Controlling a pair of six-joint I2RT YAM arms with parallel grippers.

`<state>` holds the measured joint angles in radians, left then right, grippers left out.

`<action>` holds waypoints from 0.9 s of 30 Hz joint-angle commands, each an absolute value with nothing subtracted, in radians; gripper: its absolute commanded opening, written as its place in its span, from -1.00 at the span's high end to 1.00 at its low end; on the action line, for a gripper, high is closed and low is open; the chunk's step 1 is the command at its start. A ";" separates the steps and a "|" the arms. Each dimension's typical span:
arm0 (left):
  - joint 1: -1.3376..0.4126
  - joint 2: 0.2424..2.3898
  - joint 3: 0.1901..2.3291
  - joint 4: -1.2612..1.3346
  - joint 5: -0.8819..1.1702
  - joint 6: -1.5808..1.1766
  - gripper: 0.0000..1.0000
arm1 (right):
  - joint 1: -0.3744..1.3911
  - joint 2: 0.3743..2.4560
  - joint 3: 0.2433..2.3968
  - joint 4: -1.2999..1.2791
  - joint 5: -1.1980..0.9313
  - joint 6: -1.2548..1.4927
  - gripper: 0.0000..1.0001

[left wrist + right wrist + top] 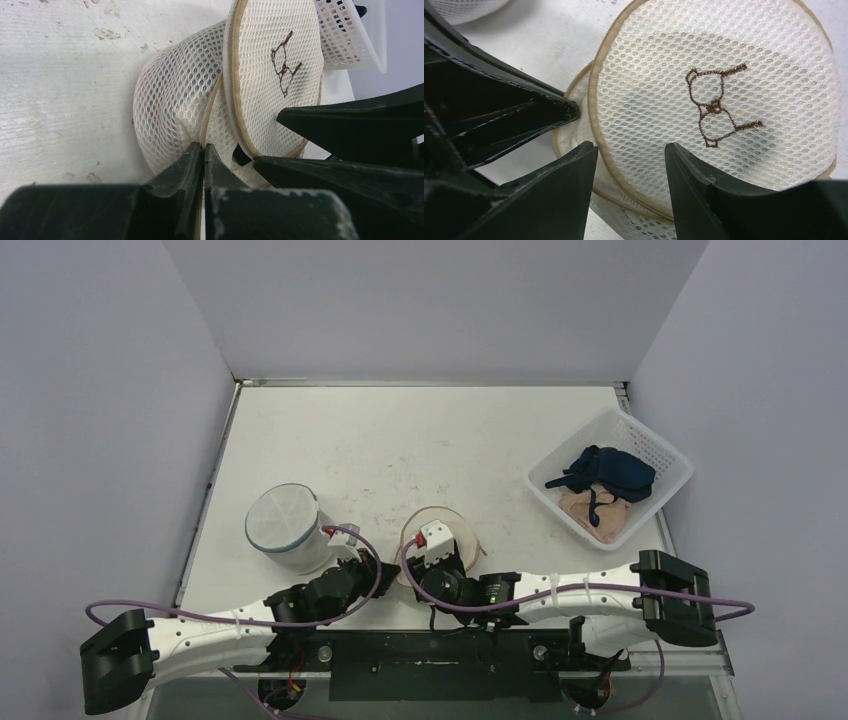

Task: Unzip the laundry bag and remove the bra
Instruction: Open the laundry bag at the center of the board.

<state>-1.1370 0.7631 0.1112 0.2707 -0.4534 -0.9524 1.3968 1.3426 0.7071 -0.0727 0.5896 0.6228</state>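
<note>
Three cameras, one meeting place: the laundry bag [460, 525].

From above and behind the arm bases we look down on the whole table [420, 440], with the bag small near the bottom middle and the basket [660, 448] off to the right. Our left wrist camera sits low and close, looking past the left gripper [204, 150] across the bag's side towards that basket. Our right wrist camera hangs nearer, looking down past the right gripper [631, 150] onto the bag's round stitched face. Both wrist views share that face, and each catches the other arm's gripper at its edge.
</note>
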 commanded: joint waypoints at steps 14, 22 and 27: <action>-1.140 0.764 0.144 0.324 -0.436 -0.937 1.00 | 1.428 1.430 0.798 -0.083 0.706 0.579 -0.10; -1.142 0.777 0.151 0.329 -0.427 -0.939 1.00 | 1.433 1.500 0.835 -0.161 0.790 0.613 0.48; -1.142 0.777 0.157 0.323 -0.433 -0.939 1.00 | 1.463 1.458 0.854 -0.192 0.829 0.606 0.88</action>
